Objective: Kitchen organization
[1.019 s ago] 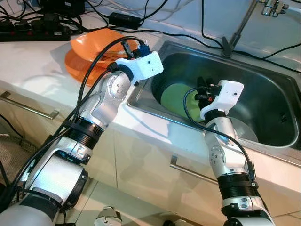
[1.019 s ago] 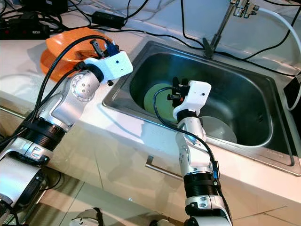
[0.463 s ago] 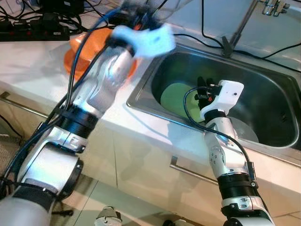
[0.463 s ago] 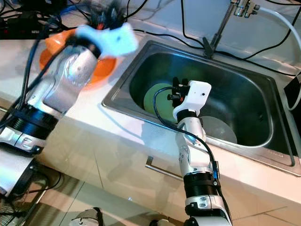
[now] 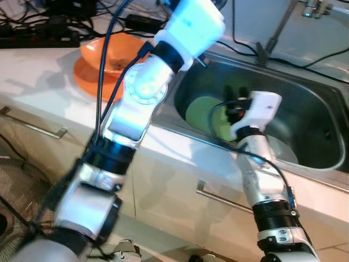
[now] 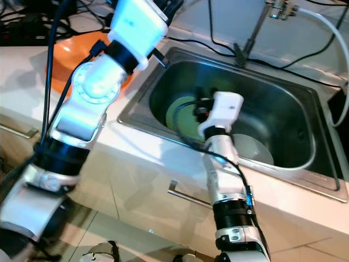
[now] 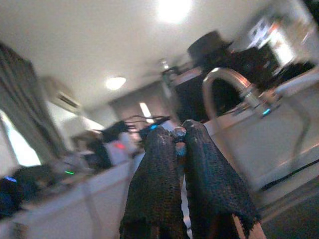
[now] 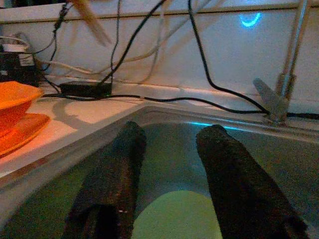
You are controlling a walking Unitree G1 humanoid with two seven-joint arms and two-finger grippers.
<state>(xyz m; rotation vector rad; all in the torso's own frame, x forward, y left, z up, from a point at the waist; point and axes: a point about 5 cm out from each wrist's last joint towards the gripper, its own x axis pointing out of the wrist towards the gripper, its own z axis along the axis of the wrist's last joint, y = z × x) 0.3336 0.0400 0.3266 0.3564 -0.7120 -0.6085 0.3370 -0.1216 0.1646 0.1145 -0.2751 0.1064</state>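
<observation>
My left arm [image 5: 188,22] is raised high over the sink's near-left corner. In the left wrist view my left gripper [image 7: 179,135] is shut, with a thin wooden stick [image 7: 243,226] running back along its fingers. The stick's other end [image 8: 92,22] shows in the right wrist view. My right gripper [image 8: 173,132] is open, low over the steel sink [image 5: 322,117], well above a round green plate [image 5: 200,112]. An orange bowl [image 5: 106,50] sits on an orange plate [image 5: 87,79] on the counter left of the sink.
A grey dish [image 5: 284,152] lies in the sink to the right of the green plate. The tap [image 5: 279,30] stands behind the sink. Black cables and power strips [image 5: 38,34] run along the back of the white counter. Cabinet handles [image 5: 32,125] are below.
My left arm has swung up from beside the orange bowl to high over the sink's left edge, nearer the camera. My right gripper has hardly moved.
</observation>
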